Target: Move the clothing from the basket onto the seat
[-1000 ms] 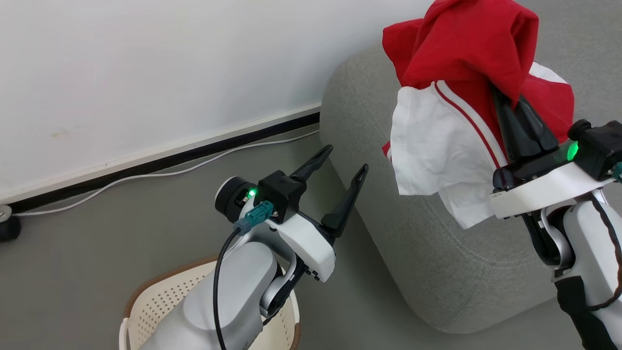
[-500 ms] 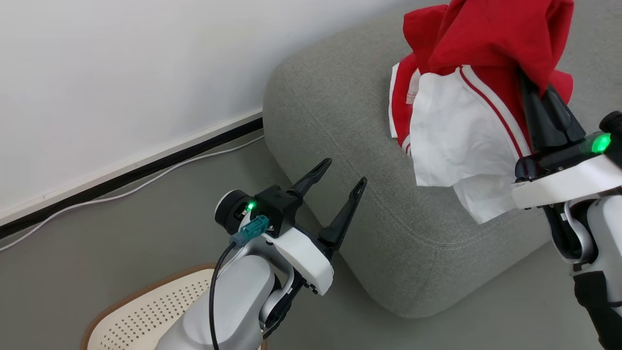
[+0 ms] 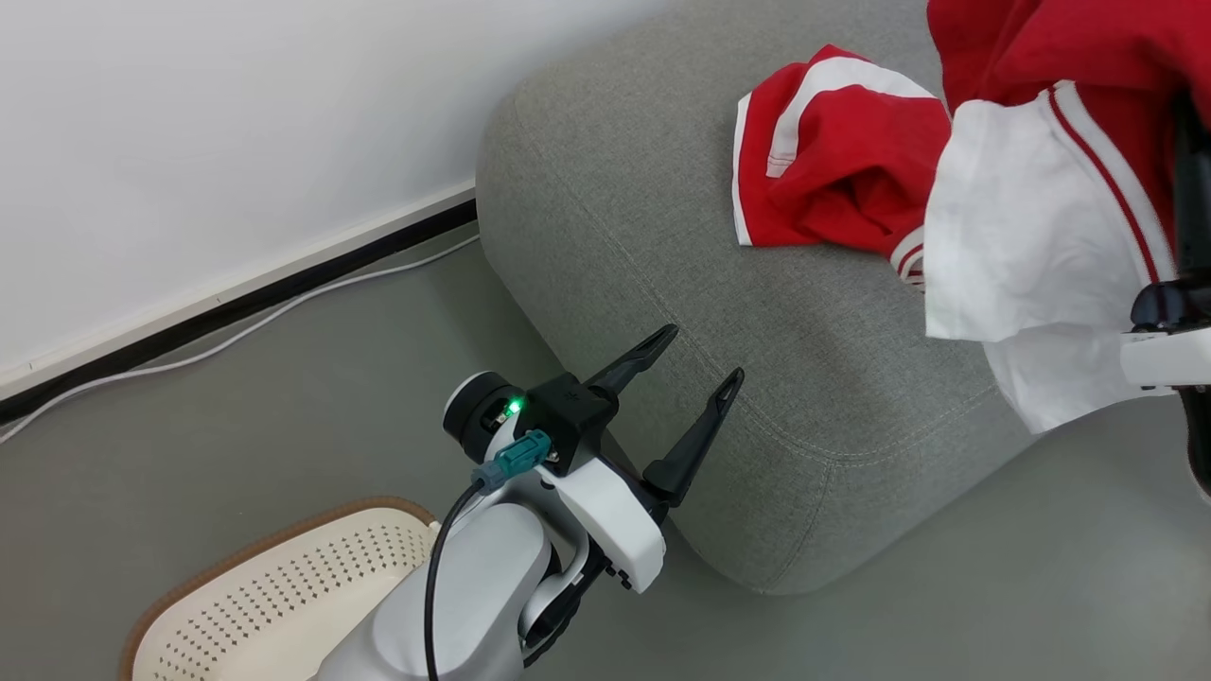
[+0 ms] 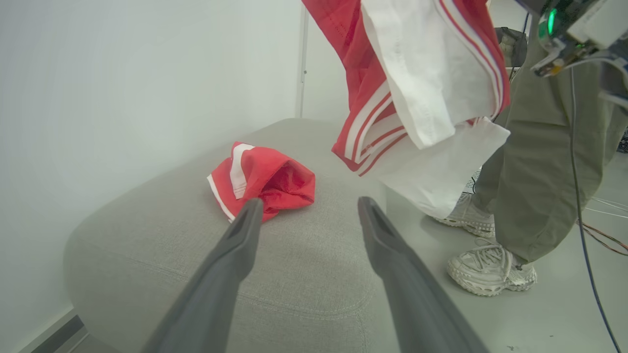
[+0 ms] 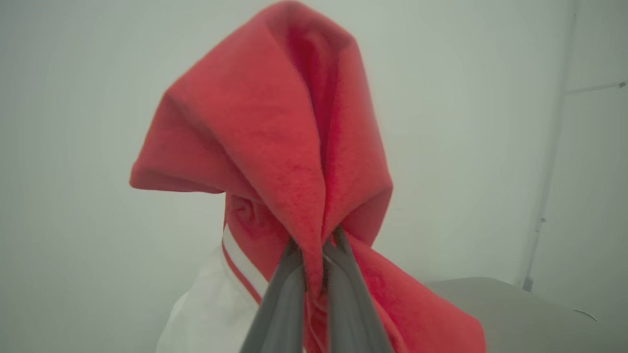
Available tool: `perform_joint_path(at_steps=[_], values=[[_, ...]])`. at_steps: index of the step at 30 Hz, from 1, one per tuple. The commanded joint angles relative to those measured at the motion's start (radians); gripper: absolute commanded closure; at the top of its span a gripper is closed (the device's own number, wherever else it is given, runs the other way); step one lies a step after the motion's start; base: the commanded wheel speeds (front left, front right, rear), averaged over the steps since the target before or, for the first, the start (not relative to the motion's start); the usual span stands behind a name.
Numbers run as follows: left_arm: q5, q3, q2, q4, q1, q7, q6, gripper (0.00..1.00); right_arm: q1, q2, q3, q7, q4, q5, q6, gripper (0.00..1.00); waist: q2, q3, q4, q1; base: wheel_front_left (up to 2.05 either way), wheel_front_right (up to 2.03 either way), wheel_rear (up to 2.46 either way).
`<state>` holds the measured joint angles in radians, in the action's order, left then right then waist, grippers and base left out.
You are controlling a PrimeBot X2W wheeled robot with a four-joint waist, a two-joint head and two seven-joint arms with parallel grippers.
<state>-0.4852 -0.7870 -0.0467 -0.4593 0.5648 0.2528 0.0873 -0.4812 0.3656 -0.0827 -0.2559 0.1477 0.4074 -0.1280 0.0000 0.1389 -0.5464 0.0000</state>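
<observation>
A red garment with white panels and stripes (image 3: 1041,208) (image 4: 422,83) hangs in the air over the grey sofa's (image 3: 662,236) right part. My right gripper (image 5: 314,250) is shut on a fold of it (image 5: 274,142), fingers pointing up. Another red garment with white stripes (image 3: 833,165) (image 4: 262,179) lies crumpled on the sofa (image 4: 196,245). My left gripper (image 3: 705,355) (image 4: 306,206) stands open with nothing between its fingers, over the sofa's near-left corner. The cream basket (image 3: 274,586) sits on the floor at the lower left, partly hidden behind my left arm.
A white wall with a dark baseboard and a white cable (image 3: 236,331) runs along the floor to the left. A person in olive trousers and pale sneakers (image 4: 490,269) stands off the sofa's right side, with cables on the floor nearby.
The head camera has swung, so the sofa and basket shifted left in view. The held garment now sits further right and higher, uncovering the second garment on the sofa. Left gripper stays open.
</observation>
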Motion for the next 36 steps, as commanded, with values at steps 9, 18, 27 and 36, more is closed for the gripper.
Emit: perform_joint_path(at_steps=[9,18,27,36], values=[[-0.014,-0.031,-0.004,0.027,0.099,0.009,-0.013,0.00,-0.062,0.088,0.115,-0.006,0.000,-0.005,-0.003,1.00,0.0000,0.102,-0.009,0.0000,0.00,0.00,0.00],[-0.002,-0.096,-0.004,0.022,0.183,0.009,-0.034,0.00,-0.189,0.155,0.164,-0.006,0.114,-0.014,-0.003,1.00,0.0000,0.248,-0.008,0.0000,0.00,0.00,0.00],[0.009,-0.153,-0.004,0.005,0.271,0.009,-0.058,0.00,-0.384,0.230,0.157,-0.006,0.261,-0.058,-0.003,1.00,0.0000,0.398,0.011,0.0000,0.00,0.00,0.00],[-0.009,-0.215,-0.004,0.014,0.324,0.009,-0.080,0.00,-0.540,0.330,0.183,-0.006,0.430,-0.155,-0.003,1.00,0.0000,0.498,0.083,0.0000,0.00,0.00,0.00]])
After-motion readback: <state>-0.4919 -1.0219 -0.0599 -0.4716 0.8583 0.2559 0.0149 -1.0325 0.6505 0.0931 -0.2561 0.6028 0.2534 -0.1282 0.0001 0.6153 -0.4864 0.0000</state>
